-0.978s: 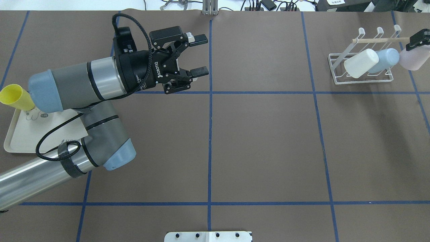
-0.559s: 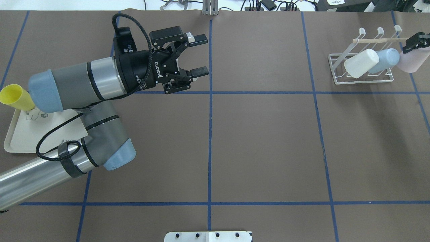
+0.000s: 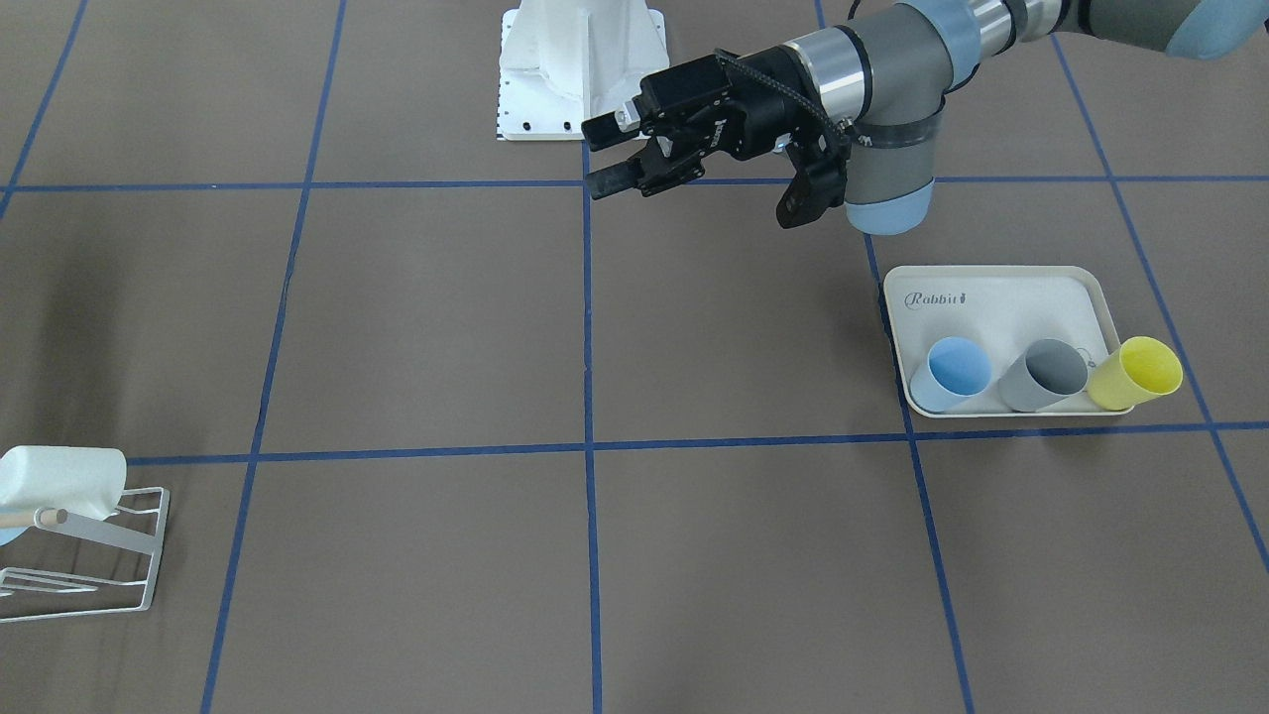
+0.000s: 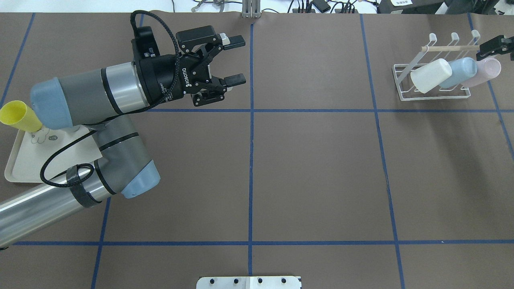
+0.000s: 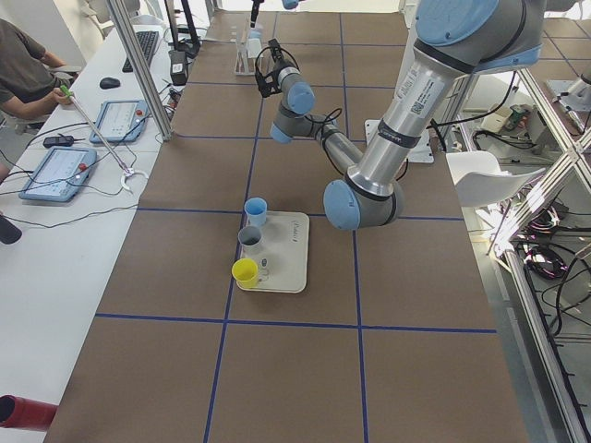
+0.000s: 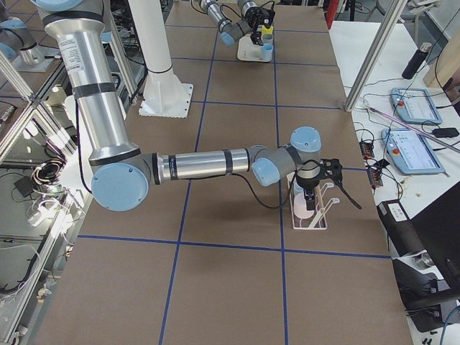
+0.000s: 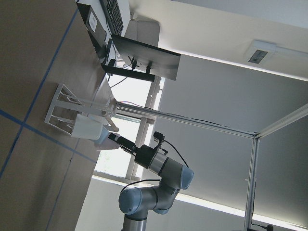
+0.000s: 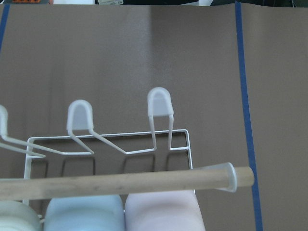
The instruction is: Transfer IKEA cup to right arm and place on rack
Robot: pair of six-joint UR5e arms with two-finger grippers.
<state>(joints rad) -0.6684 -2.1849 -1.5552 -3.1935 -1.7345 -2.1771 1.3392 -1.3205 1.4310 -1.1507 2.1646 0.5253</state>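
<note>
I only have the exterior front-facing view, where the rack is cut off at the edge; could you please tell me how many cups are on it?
Observer: Three in the overhead view: a white cup, a light blue cup and a pink cup, side by side on the rack.
Operator: Thank you. Where is the right pincer?
Observer: The right pincer is at the end of the dowel, just above the pink cup. It is open and does not grip the cup.
</note>
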